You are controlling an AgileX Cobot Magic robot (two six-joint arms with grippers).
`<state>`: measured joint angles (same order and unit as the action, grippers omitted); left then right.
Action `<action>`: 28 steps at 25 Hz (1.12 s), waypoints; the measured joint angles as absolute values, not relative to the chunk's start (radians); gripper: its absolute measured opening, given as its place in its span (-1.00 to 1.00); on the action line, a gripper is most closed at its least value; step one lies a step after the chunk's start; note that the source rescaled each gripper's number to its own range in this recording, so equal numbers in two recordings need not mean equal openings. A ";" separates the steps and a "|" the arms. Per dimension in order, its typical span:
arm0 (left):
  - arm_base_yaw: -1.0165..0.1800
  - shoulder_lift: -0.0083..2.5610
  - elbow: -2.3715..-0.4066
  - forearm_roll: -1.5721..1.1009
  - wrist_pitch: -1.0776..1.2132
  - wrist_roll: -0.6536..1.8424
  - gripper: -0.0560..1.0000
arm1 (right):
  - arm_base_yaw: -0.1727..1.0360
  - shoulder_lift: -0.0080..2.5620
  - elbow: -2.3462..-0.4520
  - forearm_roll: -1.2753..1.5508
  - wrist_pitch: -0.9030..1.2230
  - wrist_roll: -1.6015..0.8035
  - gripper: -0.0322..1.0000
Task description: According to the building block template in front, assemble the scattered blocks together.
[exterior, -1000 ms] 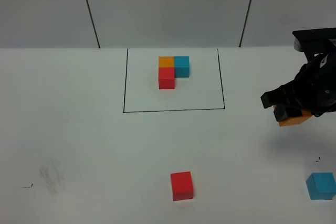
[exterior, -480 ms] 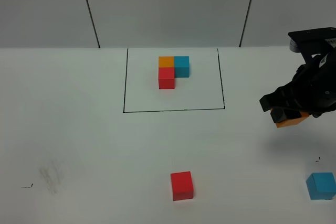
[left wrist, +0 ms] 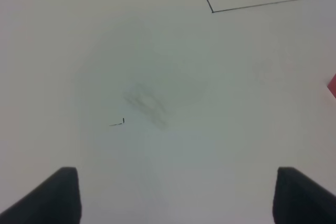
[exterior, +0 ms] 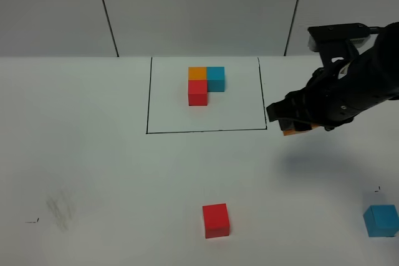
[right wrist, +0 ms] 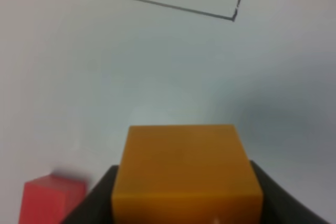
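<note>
Clamped on the orange cube [exterior: 294, 132], the right gripper [exterior: 290, 121] hangs just off the template's [exterior: 237, 111] near right corner, while the red cube [exterior: 216, 220] sits on the table [exterior: 100, 160] well apart, leftward and nearer the front.

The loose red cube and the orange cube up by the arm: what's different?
The red cube rests free on the table; the orange cube is held above it in the right gripper's shut jaws. The red cube lies well in front of the black frame; the orange cube hangs by its corner. Both are plain cubes, similar in size.
</note>
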<state>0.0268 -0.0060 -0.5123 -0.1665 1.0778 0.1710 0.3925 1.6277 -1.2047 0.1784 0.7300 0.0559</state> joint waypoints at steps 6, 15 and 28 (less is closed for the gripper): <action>0.027 -0.006 -0.512 -0.167 1.078 0.171 0.98 | 0.439 1.757 -1.208 0.178 0.662 0.139 -0.94; 0.027 -0.006 -0.512 -0.167 1.078 0.171 0.98 | 0.497 1.951 -1.461 0.054 0.871 0.232 -0.94; 0.027 -0.006 -0.512 -0.167 1.078 0.171 0.98 | 0.643 1.975 -1.542 -0.164 0.976 0.444 -0.94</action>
